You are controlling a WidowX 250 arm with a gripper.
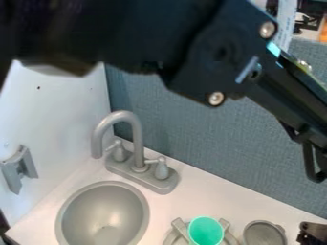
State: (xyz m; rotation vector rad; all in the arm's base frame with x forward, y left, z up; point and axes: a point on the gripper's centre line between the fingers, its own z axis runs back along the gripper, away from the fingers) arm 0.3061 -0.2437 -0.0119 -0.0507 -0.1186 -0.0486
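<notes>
Cup, green and round-mouthed, stands over a grey burner at the lower edge, to the left of the end effector. Its mouth faces up, toward the camera, and its long axis runs roughly upright; its base is hidden. The end effector is at the lower right corner, cut off by the edge, and only a dark part of it can be seen, so whether it is set wide or narrow, or holds anything, I cannot tell. Between it and the cup, and nearest to it, is a round grey pan with a raised rim, apart from the cup.

Farther left of the end effector, a round grey sink is sunk into the white table. Behind the sink stands a grey tap, its spout arched over to the left, with a knob on either side. A grey bracket is fixed to the white panel at the far left. Behind and above the end effector is a blue-grey partition. The black arm crosses high above the table, bearing a small bright label. At the top right, a pale strip has print too small to read.
</notes>
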